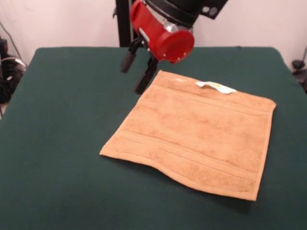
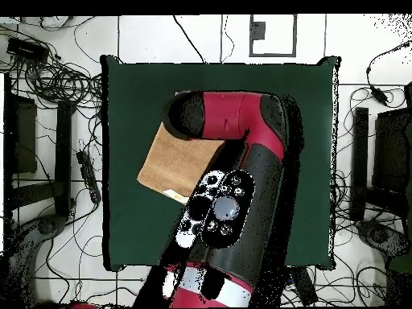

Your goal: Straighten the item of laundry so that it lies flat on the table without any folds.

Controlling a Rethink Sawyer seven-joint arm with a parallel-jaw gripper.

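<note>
The item of laundry (image 1: pixel 196 136), an orange-tan towel, lies spread out on the table (image 1: pixel 57 120) right of centre. Stripe bands run along its near and far edges. A white tag (image 1: pixel 215 86) sits at the far edge, and the near edge ripples slightly. My gripper (image 1: pixel 135 72) hangs open just off the towel's far-left corner, holding nothing, its black fingers (image 1: pixel 144 79) apart. In the overhead view the arm (image 2: pixel 241 153) covers most of the towel (image 2: pixel 169 165) and hides the gripper; green table (image 2: pixel 137 96) shows around it.
A black post (image 1: pixel 123 21) stands behind the table. Cables and gear (image 1: pixel 7 72) lie off the table's left edge. From above, tangled cables (image 2: pixel 48 72) and dark equipment (image 2: pixel 386 153) surround the table on the floor.
</note>
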